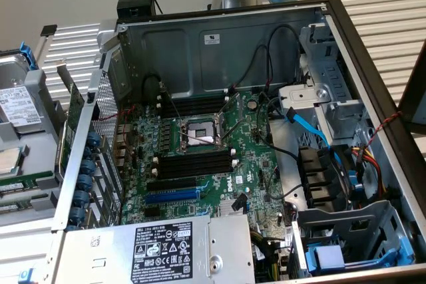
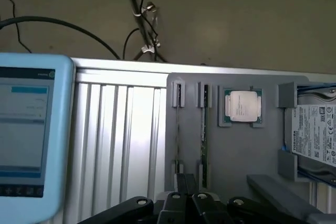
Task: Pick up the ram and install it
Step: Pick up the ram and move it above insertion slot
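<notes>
the gripper [image 2: 185,199] shows only in the wrist view, as dark fingers at the frame's edge, and i cannot tell whether it is released or clenched; nothing is visibly in it. it hangs over the grey parts tray [image 2: 236,145], which stands on the ribbed metal surface [image 2: 123,129], away from the computer.

the open computer case [image 1: 219,44] lies on its side so the motherboard [image 1: 256,164] faces up, which leaves the black memory slots [image 1: 196,164] beside the bare processor socket [image 1: 200,134] reachable from above. no stick sits in them, so the install looks not yet done.

the tray holds each part in its own recess, likely to keep it at a known spot. the hard drive [image 2: 315,135] and the processor [image 2: 243,106] lie flat, while the ram [image 2: 203,145] stands on edge between small clips, thin side up, a pose that suits a pinch from above. it sits close to the gripper, in the second narrow holder.
</notes>
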